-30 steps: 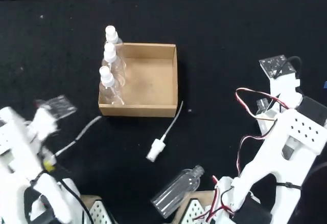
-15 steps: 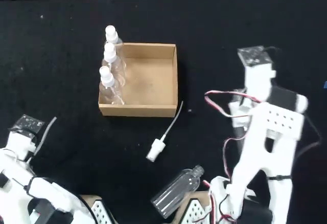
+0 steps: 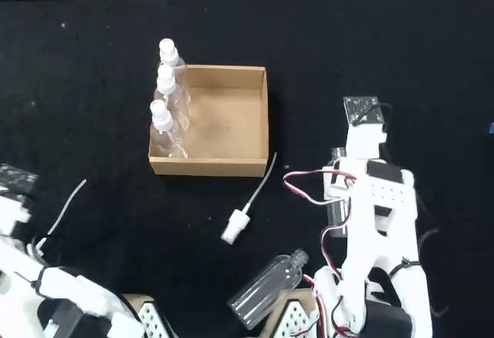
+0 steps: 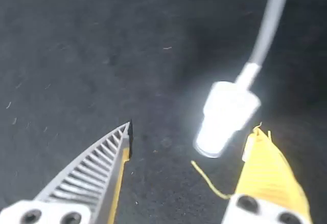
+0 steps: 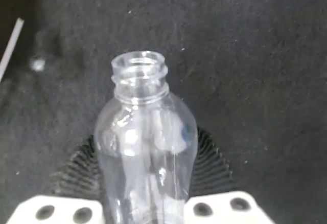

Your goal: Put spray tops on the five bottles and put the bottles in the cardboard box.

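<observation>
From above, three capped bottles (image 3: 171, 97) stand at one side wall of the cardboard box (image 3: 231, 170), while a loose spray top (image 3: 235, 227) and a bare bottle (image 3: 268, 285) lie on the counter (image 3: 93, 60) near it, seemingly the next pair to join. The left wrist view has the left tool (image 4: 191, 129) with its jaws spread wide around a second spray top (image 4: 225, 114), likely lining up a pick. The right wrist view shows the right tool (image 5: 145, 142) clamped on an open-necked bottle (image 5: 148, 111), its neck left free, probably so a top can go in.
</observation>
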